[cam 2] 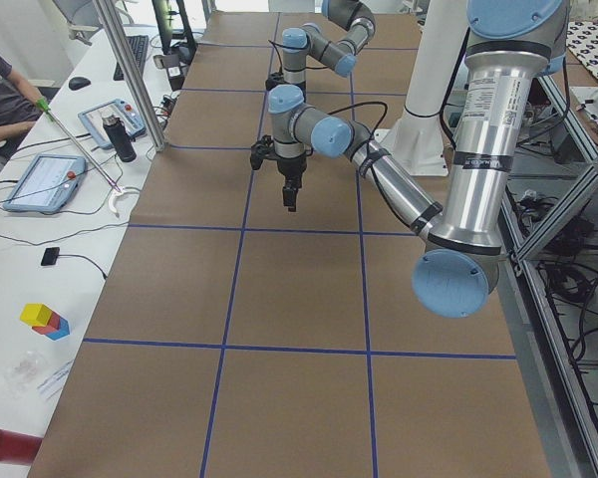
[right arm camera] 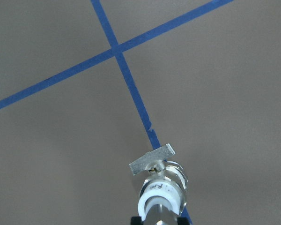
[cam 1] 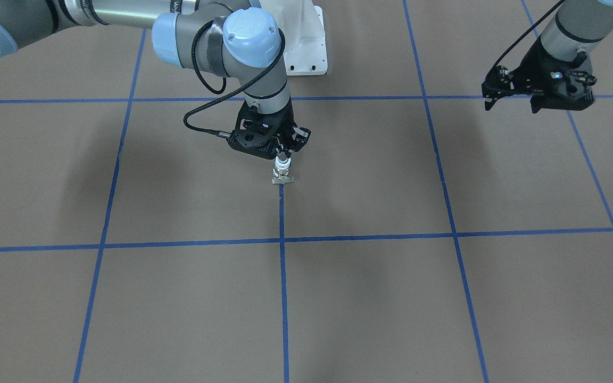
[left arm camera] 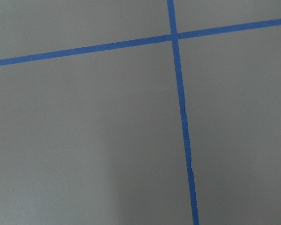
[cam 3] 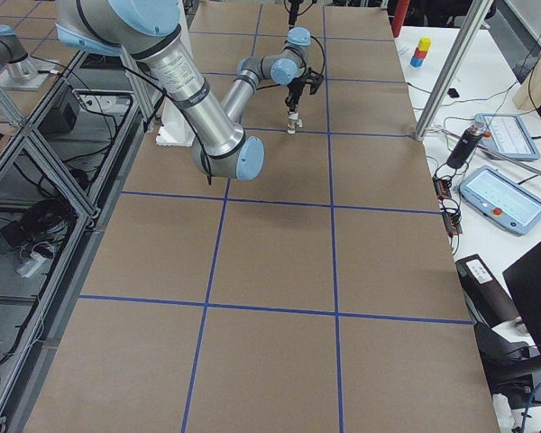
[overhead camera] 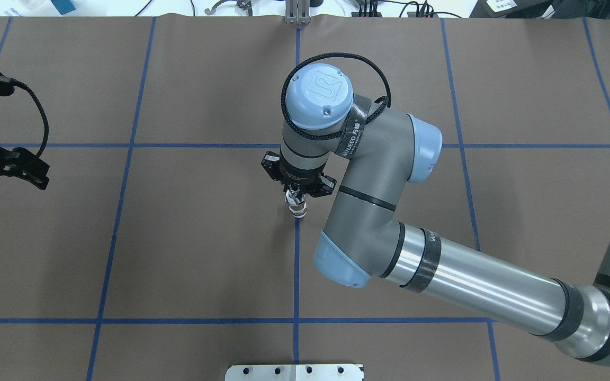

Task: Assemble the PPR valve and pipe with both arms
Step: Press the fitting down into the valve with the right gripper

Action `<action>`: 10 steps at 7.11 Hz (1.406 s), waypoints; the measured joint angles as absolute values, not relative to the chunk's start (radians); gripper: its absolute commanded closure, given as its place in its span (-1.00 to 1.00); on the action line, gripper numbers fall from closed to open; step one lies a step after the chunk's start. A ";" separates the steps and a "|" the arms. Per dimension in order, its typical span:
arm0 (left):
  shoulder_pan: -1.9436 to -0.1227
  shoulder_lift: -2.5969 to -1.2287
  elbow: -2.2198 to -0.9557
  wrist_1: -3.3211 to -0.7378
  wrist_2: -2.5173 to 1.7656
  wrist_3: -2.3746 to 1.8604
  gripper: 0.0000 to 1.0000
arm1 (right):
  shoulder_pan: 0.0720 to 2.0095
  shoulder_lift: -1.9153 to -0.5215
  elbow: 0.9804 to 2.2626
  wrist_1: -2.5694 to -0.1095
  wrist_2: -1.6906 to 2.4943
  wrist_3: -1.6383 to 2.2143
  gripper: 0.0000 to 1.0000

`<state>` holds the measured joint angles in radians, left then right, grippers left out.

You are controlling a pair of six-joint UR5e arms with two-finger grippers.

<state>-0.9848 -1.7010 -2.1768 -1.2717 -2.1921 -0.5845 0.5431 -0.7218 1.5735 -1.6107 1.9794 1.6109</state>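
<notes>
PPR valve (cam 1: 282, 173) sits clamped upright in right tool (cam 1: 283, 154).

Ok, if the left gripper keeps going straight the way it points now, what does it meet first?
The bare brown table cover, close to a blue tape crossing. The left gripper points down, and its wrist view shows nothing in between; the gripper is well above the table.

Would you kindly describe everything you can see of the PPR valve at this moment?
The PPR valve is a small fitting: white ring collar, shiny silvery middle, flat pale tab at its lower end. It hangs roughly upright, tab down, its top clamped in the right gripper, over a blue tape line. Whether the tab touches the table is unclear.
</notes>
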 measured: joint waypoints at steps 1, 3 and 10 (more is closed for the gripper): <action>-0.985 -1.701 -2.177 -1.272 -2.192 -0.584 -0.98 | 0.543 -0.722 1.573 -1.611 1.982 1.610 1.00; -0.985 -1.703 -2.176 -1.272 -2.192 -0.591 -0.98 | 0.543 -0.729 1.580 -1.613 1.988 1.610 0.33; -0.983 -1.709 -2.176 -1.272 -2.192 -0.611 -0.98 | 0.547 -0.749 1.604 -1.614 1.996 1.613 -1.00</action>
